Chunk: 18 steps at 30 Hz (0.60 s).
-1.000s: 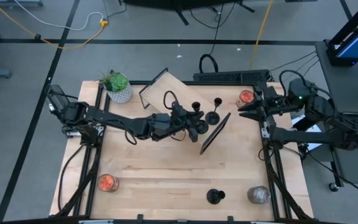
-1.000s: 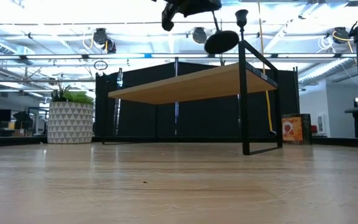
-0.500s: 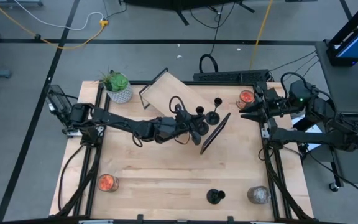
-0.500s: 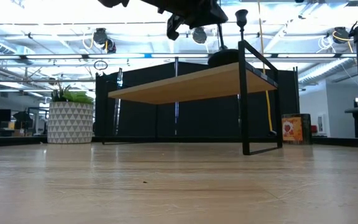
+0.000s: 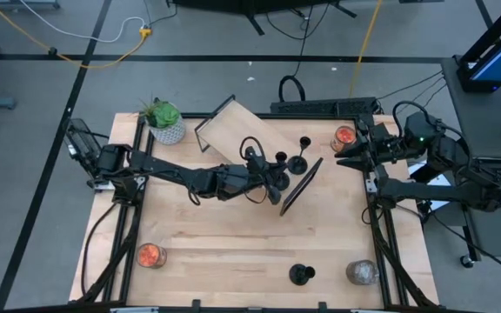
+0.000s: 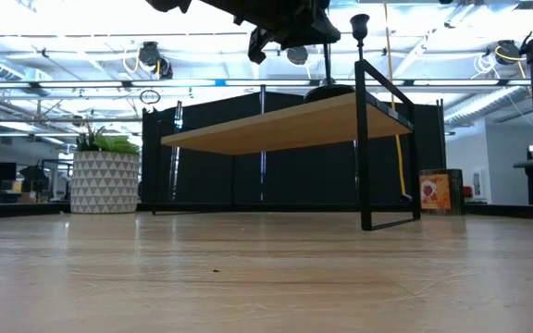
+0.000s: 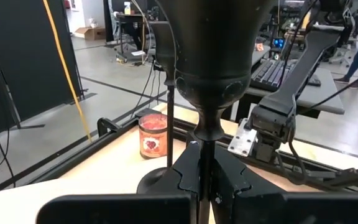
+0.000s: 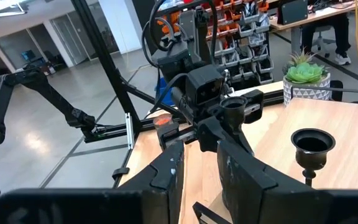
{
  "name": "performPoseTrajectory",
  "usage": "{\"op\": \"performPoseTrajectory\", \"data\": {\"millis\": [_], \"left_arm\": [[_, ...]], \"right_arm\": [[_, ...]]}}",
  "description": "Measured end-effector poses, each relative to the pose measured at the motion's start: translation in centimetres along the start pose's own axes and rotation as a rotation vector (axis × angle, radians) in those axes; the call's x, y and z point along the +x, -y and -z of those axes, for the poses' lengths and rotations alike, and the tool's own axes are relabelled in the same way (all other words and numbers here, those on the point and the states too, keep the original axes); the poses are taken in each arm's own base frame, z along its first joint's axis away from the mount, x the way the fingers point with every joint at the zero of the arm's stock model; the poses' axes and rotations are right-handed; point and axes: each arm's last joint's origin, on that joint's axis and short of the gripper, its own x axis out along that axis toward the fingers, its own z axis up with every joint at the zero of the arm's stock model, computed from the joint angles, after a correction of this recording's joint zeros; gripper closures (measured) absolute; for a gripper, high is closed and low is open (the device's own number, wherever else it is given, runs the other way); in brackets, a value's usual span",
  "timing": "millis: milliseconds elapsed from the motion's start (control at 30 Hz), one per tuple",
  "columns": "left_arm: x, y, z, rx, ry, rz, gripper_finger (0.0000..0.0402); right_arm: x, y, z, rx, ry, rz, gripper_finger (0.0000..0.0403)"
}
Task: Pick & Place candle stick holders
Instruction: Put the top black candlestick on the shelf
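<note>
My left gripper [image 5: 272, 174] reaches over a low wooden shelf [image 5: 233, 130] at the table's far middle and is shut on a matte-black candle stick holder [image 5: 278, 162]. In the left wrist view its cup [image 7: 219, 50] fills the top of the picture. A second holder [image 5: 301, 153] stands upright by its disc base on the shelf, just right of it; its cup also shows in the low view [image 6: 359, 23]. A third holder [image 5: 301, 275] stands on the table near the front edge. My right gripper [image 5: 348, 155] is open and empty at the far right. My left gripper pinches the holder's thin stem [image 7: 204, 152], just under the cup, between its two fingers. The fingers come level from the table's left and lie across the stem. The holder stands upright, with its disc base [image 6: 329, 91] down on the shelf top.
A potted plant [image 5: 165, 122] stands at the far left. Candle jars stand at the far right [image 5: 344, 136] and near left [image 5: 150, 255], and a glass jar [image 5: 362, 272] at the near right. The shelf's black frame [image 5: 301, 185] slants down to the table.
My left gripper has moved down and slightly toward the table's right edge with the holder. The holder was tilted and clear above the shelf; it now stands upright with its base on the shelf top. The gripper stays shut on the stem.
</note>
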Motion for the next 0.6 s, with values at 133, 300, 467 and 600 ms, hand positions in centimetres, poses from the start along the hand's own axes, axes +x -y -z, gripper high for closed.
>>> {"op": "performPoseTrajectory", "data": {"millis": [133, 300, 467, 600], "left_arm": [[0.01, 0.0, 0.02, 0.0, -0.001, 0.001, 0.0388], [0.0, 0.12, 0.07, 0.002, -0.011, 0.045, 0.0387], [0.0, 0.12, 0.2, -0.002, -0.024, 0.046, 0.0384], [0.0, 0.1, 0.24, -0.004, -0.028, 0.043, 0.0364]], "right_arm": [[0.0, 0.0, 0.0, 0.0, 0.0, 0.0, 0.0314], [0.0, 0.0, 0.0, 0.0, 0.0, 0.0, 0.0314], [0.04, 0.02, 0.0, 0.001, -0.001, 0.0, 0.0314], [0.06, 0.03, 0.0, 0.001, -0.002, 0.0, 0.0314]]}}
